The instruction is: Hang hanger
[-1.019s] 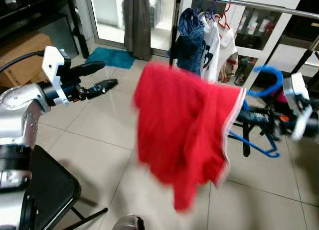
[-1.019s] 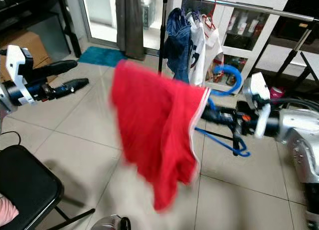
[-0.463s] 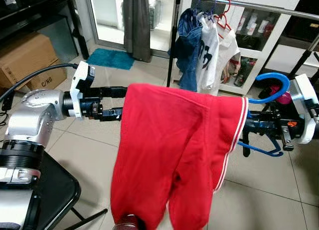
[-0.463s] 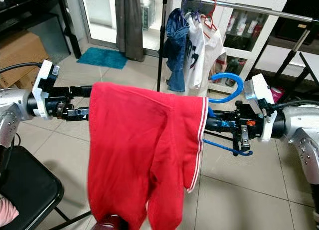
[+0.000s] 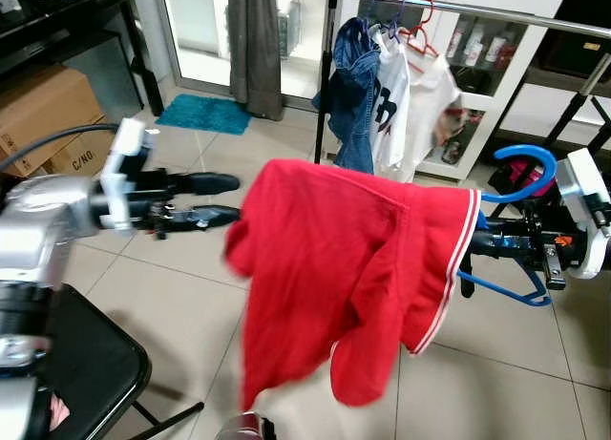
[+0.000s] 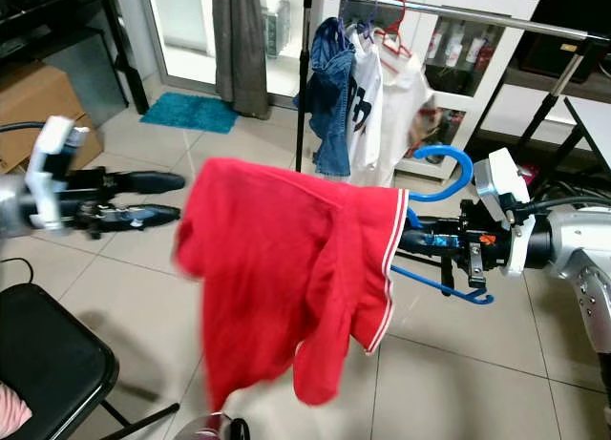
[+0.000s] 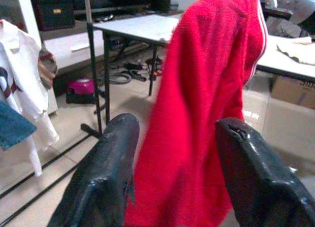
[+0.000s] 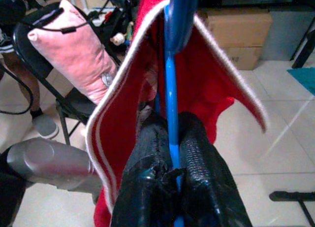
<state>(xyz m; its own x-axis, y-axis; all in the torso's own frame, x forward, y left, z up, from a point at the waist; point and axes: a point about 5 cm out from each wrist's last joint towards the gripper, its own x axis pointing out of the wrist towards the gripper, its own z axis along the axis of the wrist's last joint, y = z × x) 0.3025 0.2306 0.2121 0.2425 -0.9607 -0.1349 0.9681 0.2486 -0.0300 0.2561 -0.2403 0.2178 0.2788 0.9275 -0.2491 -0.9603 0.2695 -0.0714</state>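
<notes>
A blue plastic hanger [image 5: 522, 159] lies sideways at chest height, with my right gripper [image 5: 489, 246] shut on its bar. In the right wrist view the fingers [image 8: 147, 153] clamp the blue hanger [image 8: 170, 84]. A red shirt with white trim is draped over the hanger and hangs down, blurred at the lower edge. My left gripper [image 5: 229, 199] is open just to the left of the shirt, apart from the cloth. The left wrist view looks between its fingers [image 7: 106, 173] at the red shirt [image 7: 197, 113]. The clothes rail [image 5: 458, 6] runs across the back.
A denim garment [image 5: 351, 77] and a white shirt [image 5: 406, 87] hang on the rail's left end. A white shelf unit [image 5: 496, 68] stands behind it. A black chair [image 5: 86, 364] is at my lower left, near a cardboard box [image 5: 48, 101].
My left gripper, which was at the shirt's left edge half a second ago, has drawn back to the left. The shirt has swung and bunched up. The right gripper still holds the hanger.
</notes>
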